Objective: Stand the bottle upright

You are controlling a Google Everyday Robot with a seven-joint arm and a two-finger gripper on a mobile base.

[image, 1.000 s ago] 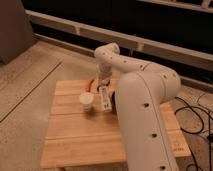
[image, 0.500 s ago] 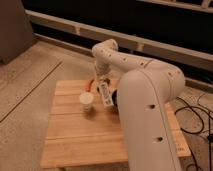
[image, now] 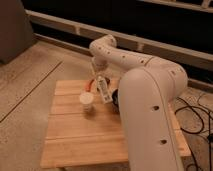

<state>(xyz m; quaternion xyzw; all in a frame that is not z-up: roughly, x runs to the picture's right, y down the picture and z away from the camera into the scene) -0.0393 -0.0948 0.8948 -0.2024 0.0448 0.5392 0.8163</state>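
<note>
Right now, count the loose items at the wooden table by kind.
Bottle: 1, just below the pincer
White cup: 1
Orange-red object: 1
Dark objects, partly hidden: 2
Total: 5

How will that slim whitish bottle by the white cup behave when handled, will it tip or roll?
The bottle, tilted just below the gripper, looks tall and narrow, so it probably tips easily. Its round body would likely roll if laid down. Being small, it is probably light.
</note>
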